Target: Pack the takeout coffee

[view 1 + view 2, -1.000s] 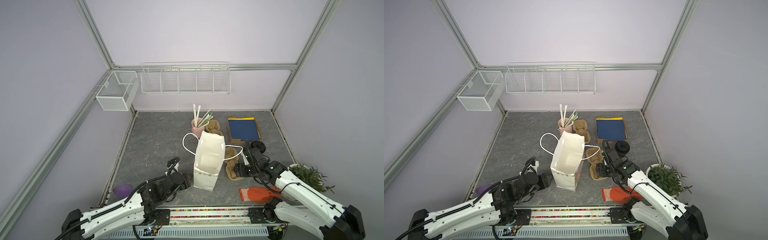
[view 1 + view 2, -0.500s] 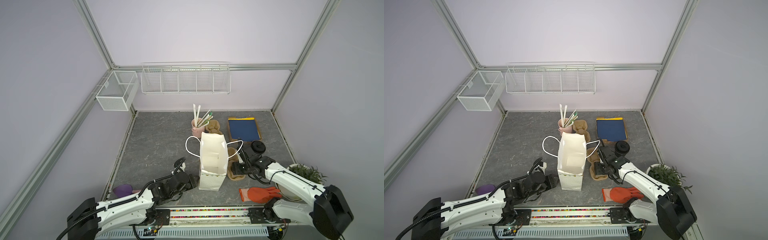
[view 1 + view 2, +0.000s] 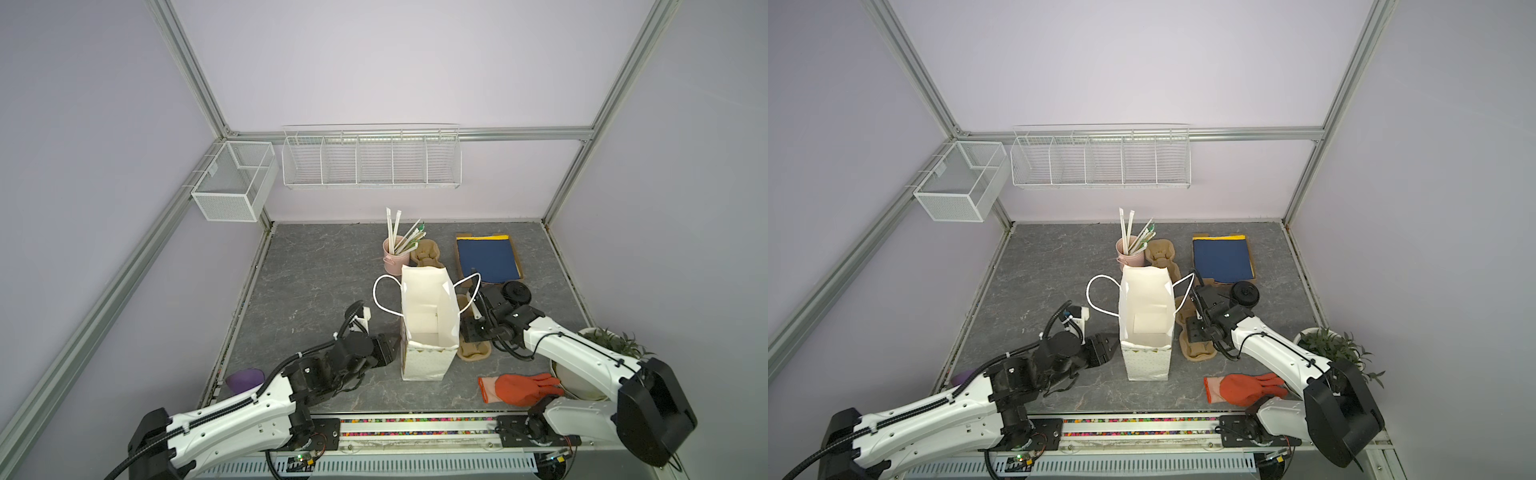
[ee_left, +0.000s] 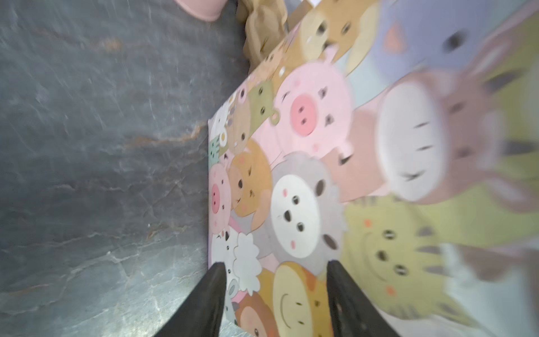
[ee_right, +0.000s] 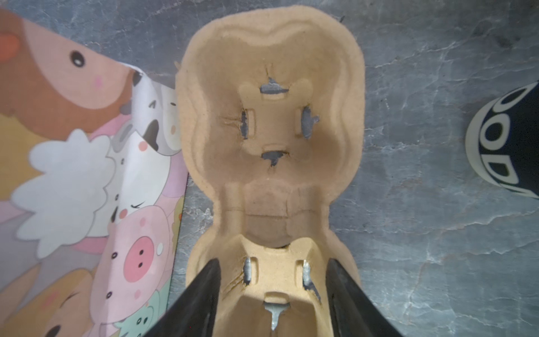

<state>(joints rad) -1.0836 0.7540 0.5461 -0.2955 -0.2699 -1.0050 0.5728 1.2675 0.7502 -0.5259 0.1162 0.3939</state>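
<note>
The takeout coffee (image 3: pixel 515 293) (image 3: pixel 1245 293), a black cup with its lid on, stands on the table right of the bag; its lettered side shows in the right wrist view (image 5: pixel 507 143). The paper bag (image 3: pixel 428 316) (image 3: pixel 1146 316) stands upright and open-topped, white inside. My left gripper (image 3: pixel 390 349) (image 3: pixel 1111 345) (image 4: pixel 275 268) is open at the bag's left side, its fingers apart against the cartoon-printed face (image 4: pixel 306 175). My right gripper (image 3: pixel 471 332) (image 3: pixel 1194 332) (image 5: pixel 274 265) hangs over a brown pulp cup carrier (image 5: pixel 274 116) (image 3: pixel 473 353), fingers apart astride its near pocket.
A pink cup of straws (image 3: pixel 392 259) and a second carrier (image 3: pixel 426 253) stand behind the bag. A blue folder (image 3: pixel 488 259) lies at the back right. Near the front are an orange glove (image 3: pixel 519 388), a potted plant (image 3: pixel 615 340) and a purple object (image 3: pixel 245 380).
The bag has turned to face the front squarely. My left gripper has risen beside its left side. My right gripper has come down a little over the carrier beside the bag.
</note>
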